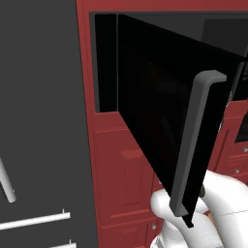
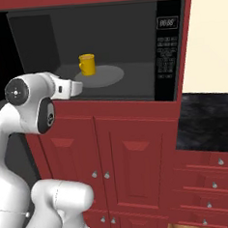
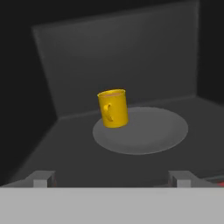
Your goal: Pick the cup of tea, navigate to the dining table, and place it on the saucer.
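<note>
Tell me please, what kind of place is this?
Most likely a kitchen: an open built-in microwave holds a yellow cup of tea, with red cabinets below it and a black stone counter beside it.

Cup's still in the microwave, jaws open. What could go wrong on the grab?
1. The mug sits at the turntable edge with tea near the brim; a bump from the open gripper could tip or spill it.
2. The handle faces the hand, so the jaws may catch it.
3. The open microwave door stands beside the arm; backing out could clip it.
</note>
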